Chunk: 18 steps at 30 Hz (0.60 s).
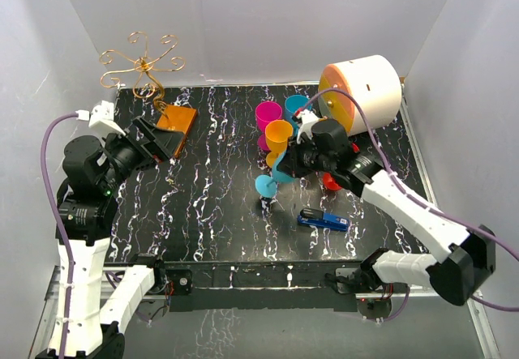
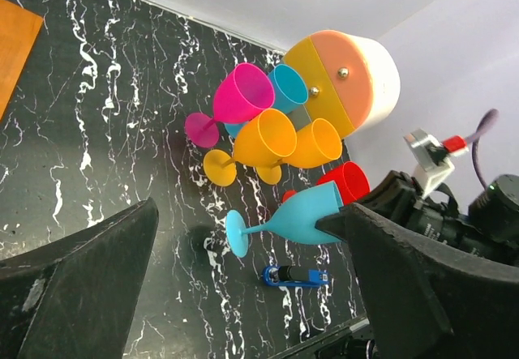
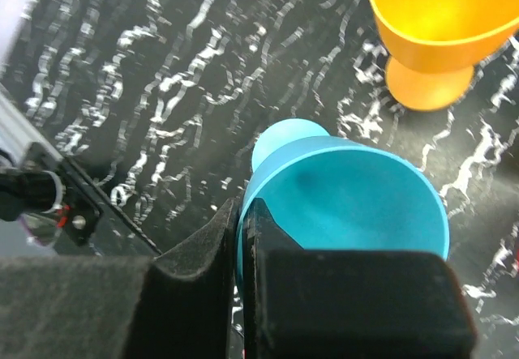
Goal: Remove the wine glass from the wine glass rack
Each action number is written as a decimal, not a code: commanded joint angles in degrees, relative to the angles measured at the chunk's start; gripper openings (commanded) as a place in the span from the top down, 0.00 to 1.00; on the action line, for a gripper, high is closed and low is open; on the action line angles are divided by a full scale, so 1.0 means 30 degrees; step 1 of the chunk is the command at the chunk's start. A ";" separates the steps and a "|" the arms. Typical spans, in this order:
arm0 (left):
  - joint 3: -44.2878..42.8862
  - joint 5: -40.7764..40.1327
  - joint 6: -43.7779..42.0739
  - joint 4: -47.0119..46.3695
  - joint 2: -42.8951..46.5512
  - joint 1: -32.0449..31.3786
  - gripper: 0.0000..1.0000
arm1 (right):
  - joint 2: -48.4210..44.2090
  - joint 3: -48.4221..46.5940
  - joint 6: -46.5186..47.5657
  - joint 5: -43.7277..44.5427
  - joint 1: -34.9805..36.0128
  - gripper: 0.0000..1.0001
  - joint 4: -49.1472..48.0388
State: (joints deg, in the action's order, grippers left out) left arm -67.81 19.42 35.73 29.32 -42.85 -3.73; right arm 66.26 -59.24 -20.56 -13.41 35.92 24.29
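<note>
Marbled table (image 1: pixel 219 213), right gripper (image 1: pixel 290 164) clamps tilted wine glass (image 1: pixel 276 177), foot leftward, left gripper (image 1: pixel 166 142) spread.

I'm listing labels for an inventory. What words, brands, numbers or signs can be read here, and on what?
No text can be read in any view.
Small blue tool: any marking is too small to tell.
Orange-and-white drum: plain, no lettering visible.
Light blue wine glass: plain.
Wine glass rack: its orange base shows no lettering.
</note>
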 commanded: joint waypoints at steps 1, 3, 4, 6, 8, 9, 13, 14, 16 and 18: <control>0.0260 0.0176 -0.0239 -0.0100 0.0187 -0.0032 0.01 | 0.1793 -0.2770 0.1481 0.2395 -0.0021 1.00 0.3724; 0.0161 0.0107 -0.0356 0.0141 0.0247 -0.0053 0.01 | 0.2632 -0.3804 0.1505 0.4096 -0.0021 1.00 0.4552; 0.0096 0.0029 -0.0445 0.0280 0.0276 -0.0044 0.01 | 0.3020 -0.4283 0.1496 0.5091 -0.0037 1.00 0.4916; -0.0041 -0.0049 -0.0564 0.0521 0.0350 -0.0061 0.01 | 0.3651 -0.4928 0.1513 0.6115 -0.0036 1.00 0.5284; -0.0197 -0.0072 -0.0738 0.0764 0.0410 -0.0040 0.01 | 0.4220 -0.5513 0.1699 0.6620 -0.0025 1.00 0.5398; -0.0263 -0.0107 -0.0811 0.0860 0.0457 -0.0037 0.01 | 0.4544 -0.5822 0.1879 0.6701 -0.0021 1.00 0.5443; -0.0306 -0.0258 -0.0881 0.1074 0.0670 -0.0039 0.01 | 0.6027 -0.7007 0.2154 0.8063 -0.0036 1.00 0.6298; -0.0277 -0.0262 -0.0844 0.1093 0.0709 -0.0049 0.01 | 0.6224 -0.7118 0.2196 0.8149 -0.0034 1.00 0.6262; -0.0281 -0.0208 -0.0861 0.1077 0.0727 -0.0047 0.01 | 0.6448 -0.7080 0.2299 0.8161 -0.0021 1.00 0.5922; -0.0327 -0.0175 -0.0872 0.1117 0.0669 -0.0046 0.01 | 0.6624 -0.6912 0.2336 0.8065 -0.0021 1.00 0.5472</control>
State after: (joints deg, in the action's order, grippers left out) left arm -67.29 18.83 34.02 32.01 -41.15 -3.73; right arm 85.78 -77.82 -14.79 7.88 35.94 42.50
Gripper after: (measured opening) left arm 0.985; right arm 0.030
